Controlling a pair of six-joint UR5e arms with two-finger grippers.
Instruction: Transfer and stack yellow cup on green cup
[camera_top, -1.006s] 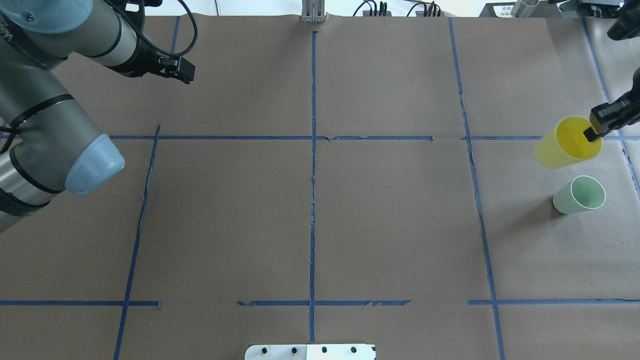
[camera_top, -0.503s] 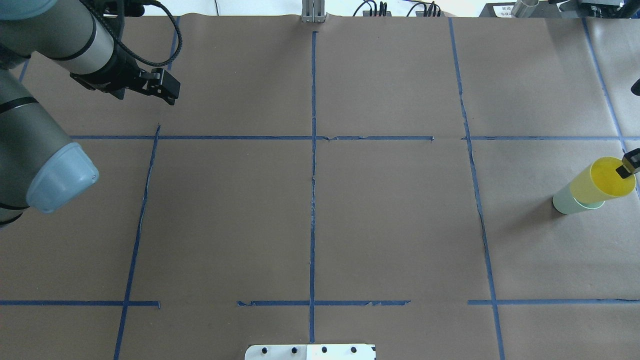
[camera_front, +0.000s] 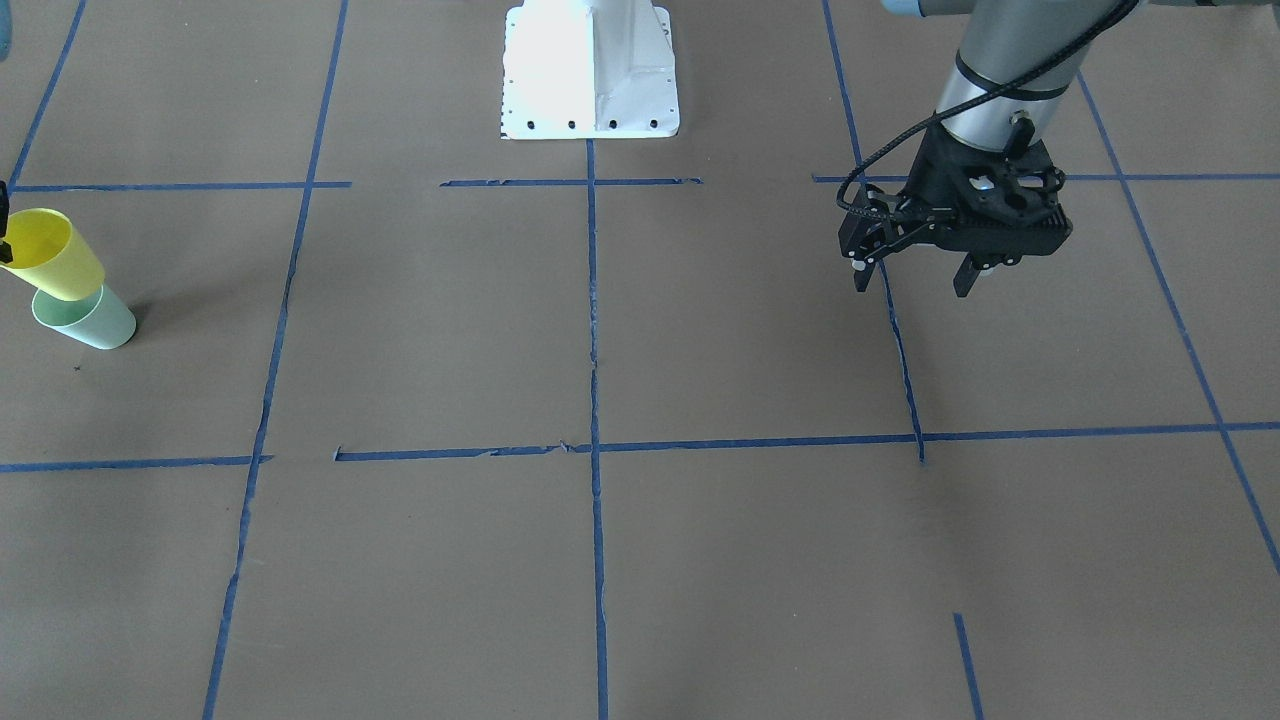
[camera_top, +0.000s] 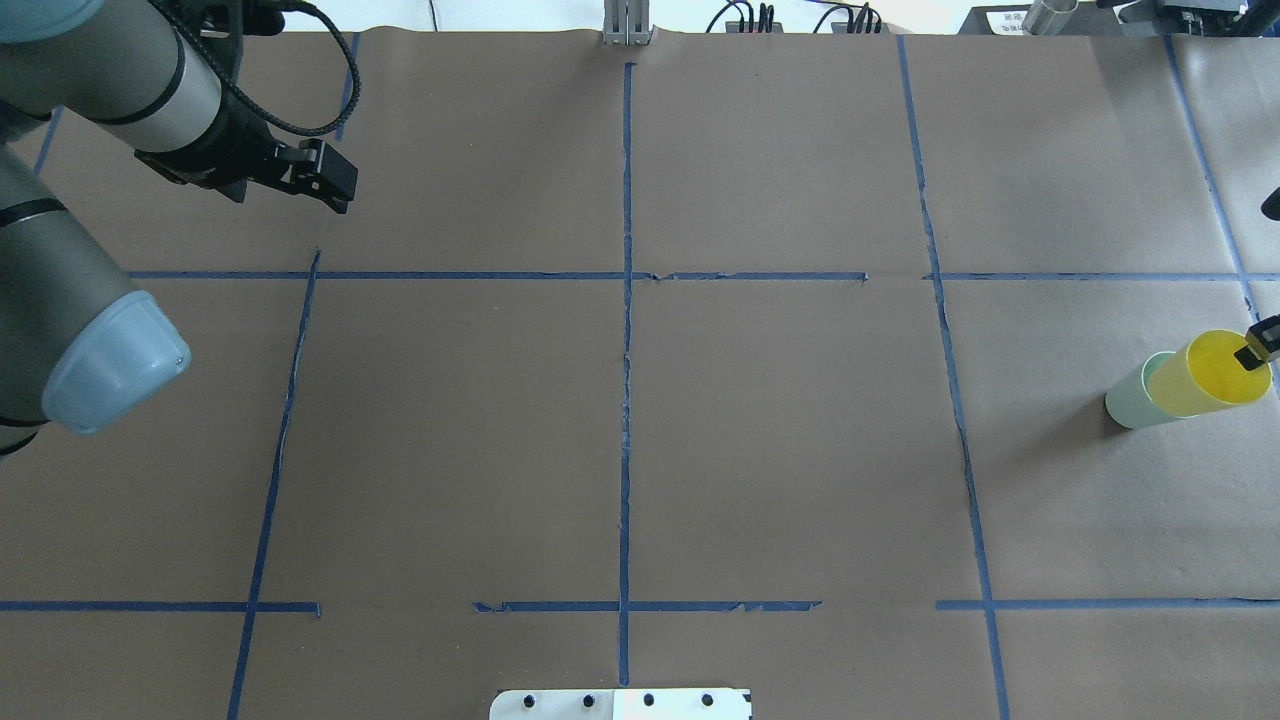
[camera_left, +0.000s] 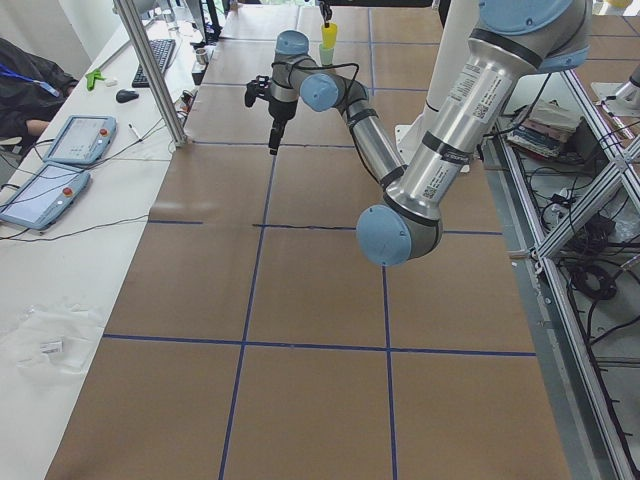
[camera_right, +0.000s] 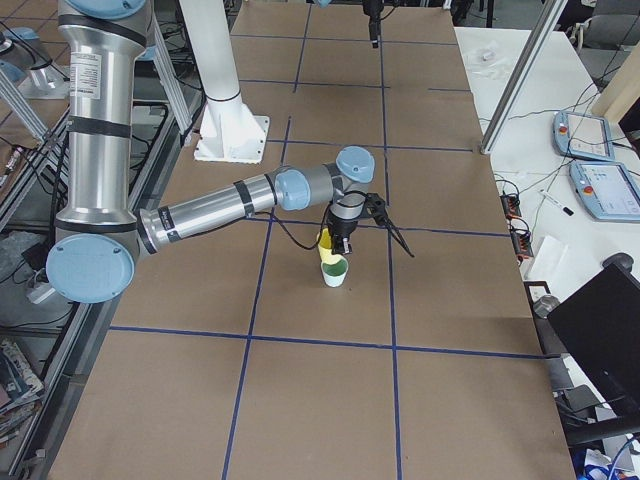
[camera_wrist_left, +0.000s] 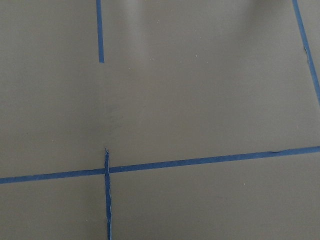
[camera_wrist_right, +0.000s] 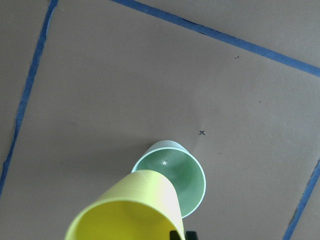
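Worktop (camera_top: 780, 450), robot's right end: we see yellow cup (camera_top: 1195, 375) held tilted over green cup (camera_top: 1130, 395).
Left jaws hang wide apart above the worktop, gripping nothing; right jaws pinch the yellow cup's rim, its base at the upright green cup's mouth.

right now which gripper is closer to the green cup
Right. The right gripper holds the yellow cup by its rim, just above the green cup. The left gripper hangs open over the table at its opposite end, far from both cups.
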